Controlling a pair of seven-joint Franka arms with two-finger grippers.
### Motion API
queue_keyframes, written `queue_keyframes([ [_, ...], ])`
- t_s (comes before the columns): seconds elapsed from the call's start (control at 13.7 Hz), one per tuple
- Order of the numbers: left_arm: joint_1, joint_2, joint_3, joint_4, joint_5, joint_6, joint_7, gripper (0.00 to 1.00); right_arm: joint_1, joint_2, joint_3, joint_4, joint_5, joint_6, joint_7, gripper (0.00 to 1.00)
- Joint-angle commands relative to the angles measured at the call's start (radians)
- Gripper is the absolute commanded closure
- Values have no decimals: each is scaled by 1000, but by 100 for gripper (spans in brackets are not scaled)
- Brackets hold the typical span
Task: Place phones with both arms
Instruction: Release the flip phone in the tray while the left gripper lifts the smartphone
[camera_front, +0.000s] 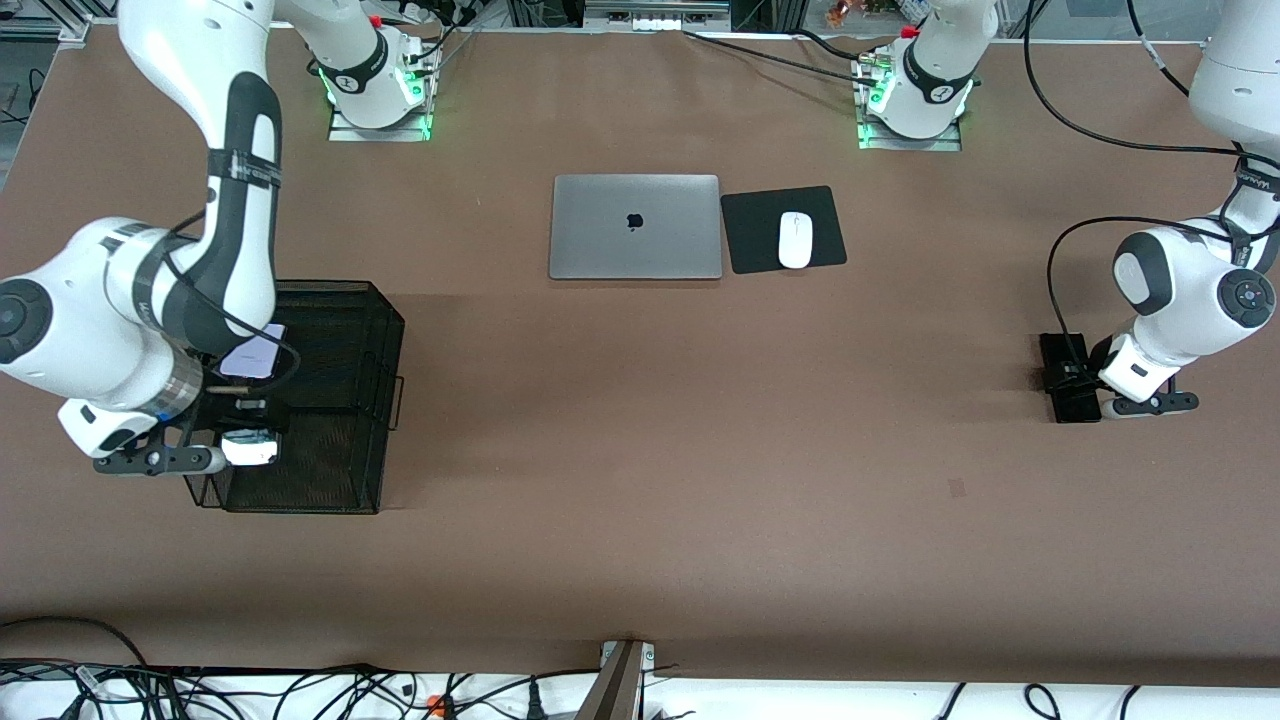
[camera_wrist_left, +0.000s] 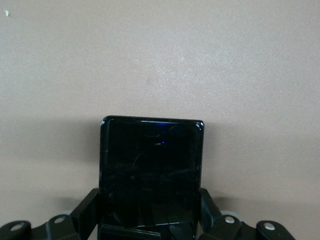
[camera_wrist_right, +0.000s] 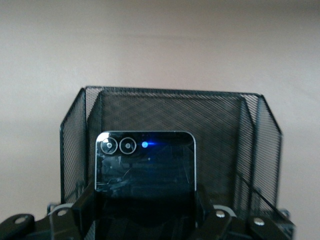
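Presently, both arms engaged.
Left gripper (camera_wrist_left: 150, 220): fingers closing on the sides of a slim black glass-faced phone (camera_wrist_left: 151, 170) lying flat on the brown table (camera_front: 640, 450); likely a grip for lifting.
Right gripper (camera_wrist_right: 145, 215): fingers pinching a small squarish dark phone with twin lenses (camera_wrist_right: 145, 165), over the black wire-mesh basket (camera_wrist_right: 250, 150), probably for release.
Basket contents: no phone lies inside.
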Motion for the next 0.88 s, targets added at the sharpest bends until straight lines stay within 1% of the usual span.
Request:
queue_keyframes([
  [0.0, 7, 26, -12, 12, -23, 12, -2, 100, -7, 49, 4, 4, 57, 63, -14, 100],
  [0.15, -1, 22, -12, 34, -23, -16, -3, 100, -36, 62, 27, 7, 78, 74, -15, 100],
  [0.37, -14, 17, -16, 148, -23, -228, -3, 100, -117, 66, 119, 7, 111, 112, -44, 100],
  [0.44, -25, 17, -16, 187, -23, -291, -6, 100, -131, 67, 136, 5, 111, 115, -46, 100],
  [0.66, -79, 19, -16, 259, -23, -400, -80, 100, -136, 92, 139, 4, 111, 105, -55, 100],
  [0.8, -128, 19, -16, 275, -23, -423, -162, 100, -134, 102, 139, -4, 111, 102, -57, 100],
])
